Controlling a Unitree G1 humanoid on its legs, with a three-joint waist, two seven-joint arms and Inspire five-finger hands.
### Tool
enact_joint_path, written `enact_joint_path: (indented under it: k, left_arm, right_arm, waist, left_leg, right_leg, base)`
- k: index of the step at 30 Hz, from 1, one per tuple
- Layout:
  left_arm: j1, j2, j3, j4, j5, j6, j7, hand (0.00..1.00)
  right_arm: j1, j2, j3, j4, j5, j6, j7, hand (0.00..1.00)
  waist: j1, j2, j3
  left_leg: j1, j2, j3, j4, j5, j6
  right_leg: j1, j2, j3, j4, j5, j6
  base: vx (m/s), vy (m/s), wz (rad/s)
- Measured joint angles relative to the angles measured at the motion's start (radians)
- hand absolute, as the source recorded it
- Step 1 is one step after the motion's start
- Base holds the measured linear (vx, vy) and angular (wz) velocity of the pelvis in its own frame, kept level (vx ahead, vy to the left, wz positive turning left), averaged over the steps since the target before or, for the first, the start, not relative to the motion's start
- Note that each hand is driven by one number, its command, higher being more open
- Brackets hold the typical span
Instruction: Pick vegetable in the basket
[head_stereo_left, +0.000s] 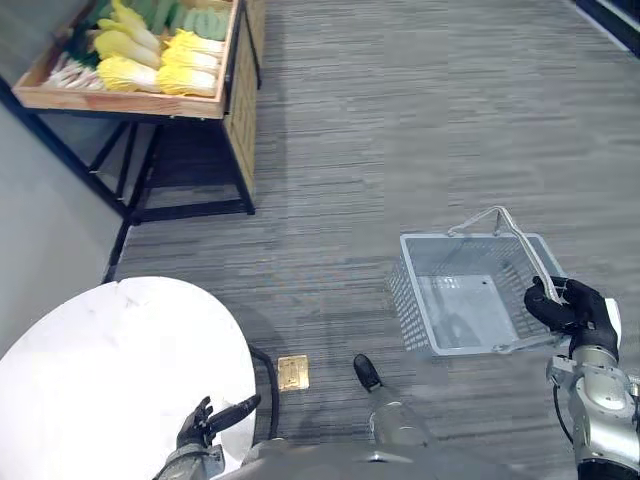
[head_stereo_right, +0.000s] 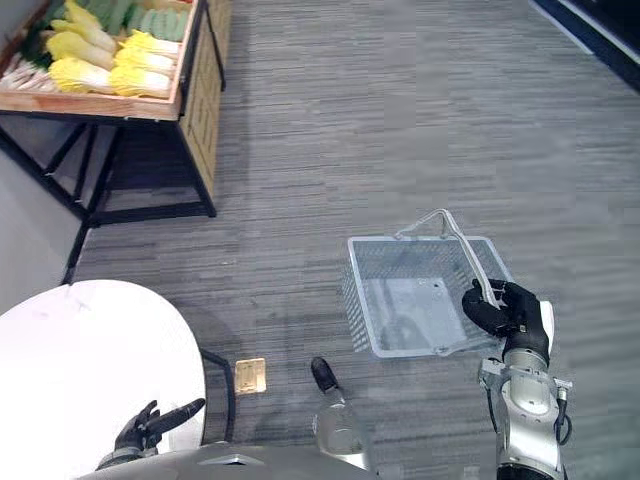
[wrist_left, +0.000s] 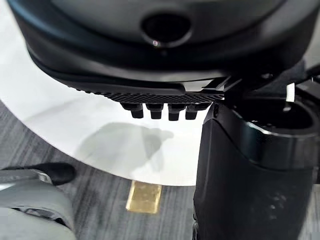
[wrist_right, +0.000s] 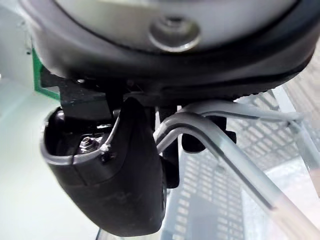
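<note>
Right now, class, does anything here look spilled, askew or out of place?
Only one thing: a small brass-coloured plate lies on the grey floor beside the round white table, alone; I cannot tell what it is. The vegetables lie tidy in their wooden crate, and the empty basket hangs from the right hand.

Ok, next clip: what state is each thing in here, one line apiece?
Grey mesh plastic basket: empty, handles raised.
Right hand: shut on a basket handle.
Left hand: open, over the round white table's edge.
Wooden display shelf: stocked with yellow-green leafy vegetables.
</note>
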Motion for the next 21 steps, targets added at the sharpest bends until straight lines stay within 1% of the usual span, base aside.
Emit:
enact_joint_path:
  k: [1,2,3,4,5,6,7,8,9,10,11,12,15,16,17,18,21]
  left_arm:
    - [-0.003,0.004,0.000,-0.001,0.006,0.003,0.000,1.00]
    - [-0.011,0.006,0.005,0.000,0.026,0.008,0.000,1.00]
    - [-0.017,0.007,0.013,0.003,0.032,0.008,-0.002,1.00]
    - [-0.023,0.015,0.021,0.006,0.033,0.008,-0.001,1.00]
    - [-0.022,0.021,0.021,0.001,0.033,0.009,-0.002,1.00]
    - [-0.027,0.020,0.022,-0.001,0.033,0.015,-0.005,1.00]
    - [-0.022,0.021,0.022,-0.002,0.032,0.018,-0.008,1.00]
    - [-0.028,0.022,0.022,-0.009,0.032,0.016,-0.011,1.00]
    - [-0.033,0.018,0.022,-0.008,0.032,0.014,-0.015,1.00]
    - [-0.046,0.016,0.017,-0.009,0.031,0.009,-0.016,1.00]
    - [-0.051,0.018,0.016,-0.013,0.031,0.008,-0.016,1.00]
    - [-0.057,0.014,0.013,-0.012,0.031,0.011,-0.018,1.00]
    - [-0.056,0.014,0.010,-0.005,0.027,0.013,-0.021,1.00]
    - [-0.055,0.014,0.009,-0.005,0.027,0.014,-0.021,1.00]
    - [-0.054,0.014,0.007,-0.005,0.027,0.014,-0.023,1.00]
    - [-0.061,0.013,-0.011,0.032,0.027,0.031,-0.034,1.00]
    - [-0.063,0.013,-0.011,0.031,0.027,0.031,-0.035,1.00]
  right_arm:
    - [0.001,0.011,-0.001,-0.001,0.000,0.000,-0.001,0.00]
    - [-0.001,0.030,-0.005,-0.001,-0.003,0.003,-0.001,0.00]
    - [-0.004,0.040,-0.006,-0.005,-0.007,0.006,0.000,0.00]
    - [0.005,0.058,-0.008,-0.018,-0.020,0.008,0.000,0.00]
    - [0.021,0.059,-0.018,-0.034,-0.028,0.021,0.002,0.00]
    - [0.025,0.052,-0.027,-0.035,-0.038,0.025,0.003,0.00]
    - [0.027,0.048,-0.030,-0.035,-0.038,0.032,0.004,0.00]
    - [0.027,0.044,-0.038,-0.035,-0.038,0.034,0.012,0.00]
    - [0.027,0.036,-0.049,-0.035,-0.038,0.035,0.018,0.00]
    - [0.024,0.022,-0.072,-0.034,-0.036,0.037,0.020,0.00]
    - [0.030,0.010,-0.088,-0.031,-0.035,0.042,0.020,0.00]
    - [0.031,-0.006,-0.109,-0.016,-0.034,0.047,0.026,0.00]
    - [0.032,-0.032,-0.121,0.009,-0.016,0.050,0.045,0.00]
    - [0.032,-0.035,-0.121,0.016,-0.015,0.050,0.047,0.00]
    - [0.035,-0.038,-0.121,0.029,0.005,0.050,0.049,0.00]
    - [0.024,-0.073,-0.054,0.117,0.044,0.061,0.102,0.00]
    - [0.022,-0.073,-0.054,0.117,0.044,0.061,0.102,0.00]
  waist:
    - [-0.001,-0.007,0.001]
    - [0.009,-0.003,0.001]
    - [0.018,0.009,-0.002]
    - [0.019,-0.005,-0.003]
    - [0.014,-0.029,-0.004]
    - [0.013,-0.030,-0.009]
    - [0.017,-0.026,-0.011]
    - [0.024,-0.019,-0.016]
    - [0.028,-0.001,-0.031]
    - [0.030,0.020,-0.039]
    - [0.026,0.016,-0.039]
    - [0.027,0.023,-0.042]
    - [0.029,0.024,-0.044]
    - [0.029,0.024,-0.044]
    - [0.029,0.023,-0.043]
    - [0.031,0.052,-0.054]
    - [0.031,0.050,-0.053]
  left_leg:
    - [-0.003,-0.001,0.007,0.008,-0.001,0.002]
    - [-0.004,0.007,0.026,0.001,0.006,0.010]
    - [-0.003,0.026,0.042,-0.007,0.009,0.011]
    - [0.001,0.021,0.054,-0.007,0.010,0.008]
    - [0.020,-0.003,0.047,0.002,0.006,0.003]
    - [0.018,-0.012,0.045,0.023,-0.002,0.003]
    - [0.008,-0.008,0.038,0.034,0.002,0.010]
    - [-0.017,-0.005,0.027,0.049,0.026,0.045]
    - [-0.036,0.012,0.024,0.034,0.042,0.046]
    - [-0.044,0.022,0.019,0.008,0.045,0.032]
    - [-0.037,0.013,0.011,-0.011,0.044,0.022]
    - [-0.041,0.016,0.001,-0.015,0.054,0.003]
    - [-0.048,0.006,-0.028,-0.007,0.099,0.003]
    - [-0.047,0.004,-0.036,-0.005,0.106,0.002]
    - [-0.042,0.002,-0.050,0.002,0.119,0.001]
    - [-0.004,-0.016,-0.101,-0.053,0.087,-0.017]
    - [-0.003,-0.019,-0.103,-0.032,0.094,-0.011]
  right_leg:
    - [-0.010,0.000,-0.010,0.008,-0.009,-0.014]
    - [-0.049,-0.002,-0.112,0.057,-0.065,-0.113]
    - [-0.087,-0.001,-0.177,0.135,-0.100,-0.136]
    - [-0.167,-0.020,-0.268,0.370,-0.147,-0.153]
    - [-0.174,-0.047,-0.324,0.457,-0.212,-0.116]
    - [-0.157,-0.051,-0.321,0.427,-0.208,-0.052]
    - [-0.143,-0.047,-0.317,0.390,-0.192,-0.036]
    - [-0.105,-0.045,-0.310,0.270,-0.146,-0.047]
    - [-0.081,-0.046,-0.329,0.183,-0.133,-0.047]
    - [-0.106,-0.047,-0.372,0.224,-0.142,-0.068]
    - [-0.109,-0.058,-0.384,0.264,-0.156,-0.044]
    - [-0.087,-0.056,-0.391,0.212,-0.130,-0.037]
    - [-0.003,-0.067,-0.405,0.056,-0.055,-0.044]
    - [0.011,-0.070,-0.408,0.037,-0.047,-0.044]
    - [0.043,-0.076,-0.417,0.004,-0.038,-0.053]
    - [0.077,-0.093,-0.439,-0.035,-0.018,-0.033]
    - [0.090,-0.098,-0.438,-0.035,-0.024,-0.034]
  base:
    - [-0.07,-0.003,-0.64]
    - [-0.05,-0.024,-0.57]
    - [-0.04,-0.037,-0.60]
    - [0.04,-0.040,-0.26]
    - [0.05,0.006,-0.15]
    - [0.05,0.021,-0.13]
    - [-0.02,0.024,-0.28]
    - [-0.03,0.003,-0.28]
    - [-0.01,-0.024,-0.23]
    - [0.05,-0.016,0.04]
    - [0.07,-0.026,0.16]
    - [0.06,-0.001,0.21]
    - [0.04,-0.027,0.14]
    - [0.02,-0.055,0.23]
    - [0.01,-0.030,0.17]
    - [0.00,-0.024,0.13]
    - [0.00,0.000,0.00]
